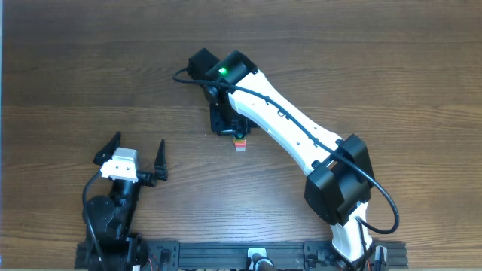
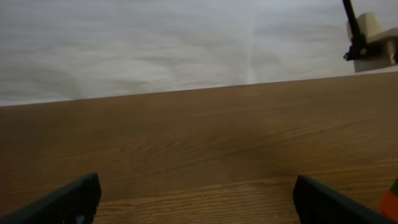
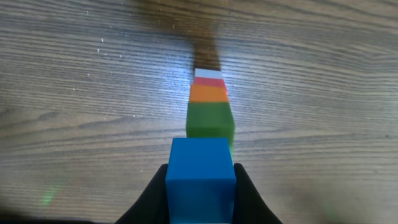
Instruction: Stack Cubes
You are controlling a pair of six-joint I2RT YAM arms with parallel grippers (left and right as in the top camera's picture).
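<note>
A column of cubes stands near the table's middle. Seen from above in the right wrist view, it runs from a white cube (image 3: pixel 208 73) at the bottom through red (image 3: pixel 209 81), orange (image 3: pixel 208 93) and green (image 3: pixel 209 119) to a blue cube (image 3: pixel 200 171) on top. My right gripper (image 3: pixel 200 190) is shut on the blue cube, one finger on each side. In the top view the right gripper (image 1: pixel 226 120) hangs over the stack (image 1: pixel 240 142), hiding most of it. My left gripper (image 1: pixel 136 156) rests open near the front left, holding nothing, well apart from the stack.
Bare wooden table (image 1: pixel 392 68) lies all around the stack. The left wrist view shows the open left gripper (image 2: pixel 196 199), the table's far edge (image 2: pixel 186 88), a pale wall behind, and a sliver of the stack (image 2: pixel 392 202).
</note>
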